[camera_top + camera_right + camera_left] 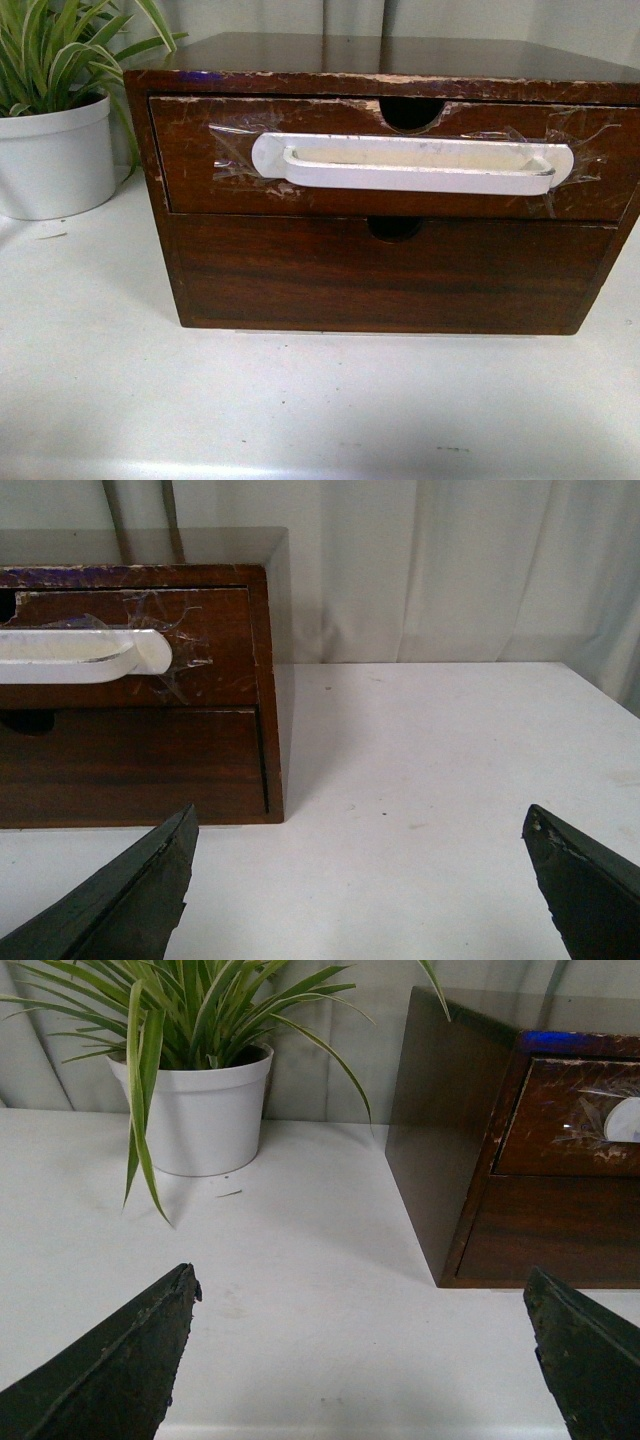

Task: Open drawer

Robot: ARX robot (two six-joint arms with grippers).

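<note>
Chest: a dark brown two-drawer wooden chest [300, 60] is sitting on the white table [200, 400], its front facing the front camera.
Drawer: the upper drawer [200, 170] is filling the chest's top slot, pushed in, with only a thin dark seam showing around it.
Handle: a long white handle [410, 165] is lying across the drawer front, and crinkled clear tape [235, 150] is holding down both of its ends.
Notch: a half-round notch [411, 112] is cutting into the drawer's top edge, just above the handle.
Edges: pale chips are running along the chest's top front edge and the drawer's upper edge.
Lower drawer: the plain lower drawer [390, 280] is sitting closed beneath it.
Left gripper: the left gripper [360, 1290] is hovering over the table off the chest's left front corner, fingers [120, 1370] spread wide, holding nothing.
Right gripper: the right gripper [360, 820] is hovering off the chest's right front corner, fingers [120, 900] spread wide, holding nothing.
Open room: bare tabletop is lying before the chest and to its right, reaching to the curtain [450, 570].
Plant: a spider plant [200, 1010] in a white pot [55, 155] is standing near the chest's left side, apart from it.
</note>
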